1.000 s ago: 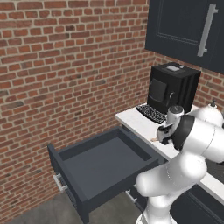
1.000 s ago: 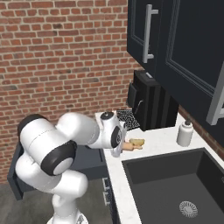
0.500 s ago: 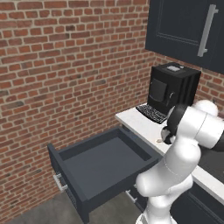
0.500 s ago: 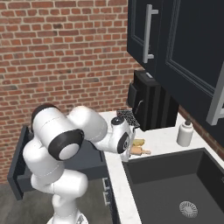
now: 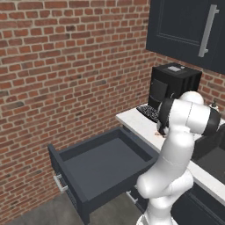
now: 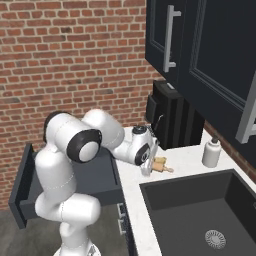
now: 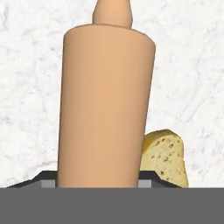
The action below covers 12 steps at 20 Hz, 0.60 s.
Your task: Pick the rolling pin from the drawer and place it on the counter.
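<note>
- One rolling pin (image 6: 161,163) lay on the counter (image 6: 187,159), near the front edge, between the sink (image 6: 200,210) and the coffee machine (image 6: 172,120).
- In the hand view the rolling pin (image 7: 107,105) ran straight away from the camera over the white worktop, with its far handle at the top.
- The gripper (image 6: 146,167) stood at the near end of the pin, and its jaws were pinching that end from both sides.
- A piece of bread (image 7: 166,158) lay on the worktop, just beside the pin.
- The drawer (image 5: 103,165) stood pulled out under the left end of the counter, with a silver handle on its front.
- A white bottle (image 6: 211,152) stood near the back edge of the worktop, beside the coffee machine.
</note>
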### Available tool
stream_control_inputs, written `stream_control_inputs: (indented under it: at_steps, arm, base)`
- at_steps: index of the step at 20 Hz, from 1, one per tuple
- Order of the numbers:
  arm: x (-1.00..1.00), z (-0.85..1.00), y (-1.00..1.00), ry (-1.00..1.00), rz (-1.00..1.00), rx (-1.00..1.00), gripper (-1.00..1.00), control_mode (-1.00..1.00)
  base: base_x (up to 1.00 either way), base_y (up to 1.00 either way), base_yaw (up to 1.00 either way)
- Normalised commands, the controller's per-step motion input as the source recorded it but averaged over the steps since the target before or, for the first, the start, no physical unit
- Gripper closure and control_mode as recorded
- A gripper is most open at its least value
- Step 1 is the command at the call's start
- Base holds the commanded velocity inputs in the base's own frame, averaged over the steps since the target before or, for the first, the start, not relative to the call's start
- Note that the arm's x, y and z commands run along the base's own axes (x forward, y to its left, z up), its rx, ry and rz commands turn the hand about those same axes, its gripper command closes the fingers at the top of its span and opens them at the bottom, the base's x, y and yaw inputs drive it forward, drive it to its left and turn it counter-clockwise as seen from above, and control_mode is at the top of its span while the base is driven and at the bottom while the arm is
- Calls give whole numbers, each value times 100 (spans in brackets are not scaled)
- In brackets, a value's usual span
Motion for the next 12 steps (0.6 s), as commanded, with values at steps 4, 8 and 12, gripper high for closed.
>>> stream_control_inputs:
  at_steps: [4, 8, 12]
  arm:
    - [33, -9, 0, -9, 0, 0, -100, -100]
    - [-1, 0, 0, -14, 0, 0, -100, -100]
    - [-30, 0, 2, -13, 0, -1, -100, -100]
  base:
    - [0, 0, 0]
    - [0, 0, 0]
    - [0, 0, 0]
